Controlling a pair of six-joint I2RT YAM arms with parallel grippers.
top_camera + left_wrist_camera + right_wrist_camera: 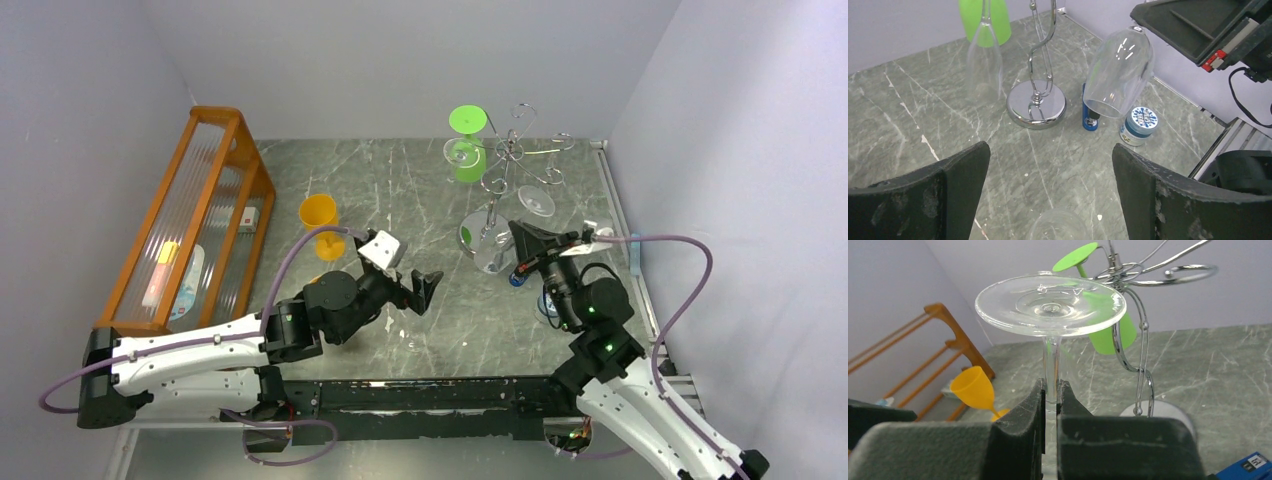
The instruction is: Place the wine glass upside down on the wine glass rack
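My right gripper (pixel 1051 390) is shut on the stem of a clear wine glass (pixel 1050 305), held upside down with its foot on top. In the top view the gripper (pixel 527 230) holds the glass (pixel 537 203) just right of the chrome wine glass rack (pixel 487 240). The rack's looping arms (pixel 1168 272) are beside the foot. In the left wrist view the glass's bowl (pixel 1120 72) hangs mouth down, right of the rack's base (pixel 1036 104). My left gripper (pixel 422 288) is open and empty over the table, also in its own view (pixel 1050 150).
A green glass (pixel 467 140) and a clear glass (pixel 460 152) hang on the rack. Another clear glass (pixel 1058 225) stands below my left gripper. An orange goblet (pixel 320 215) and an orange wooden rack (pixel 195 220) are at left. A blue object (pixel 1090 112) and a small tin (pixel 1139 125) lie near the rack's base.
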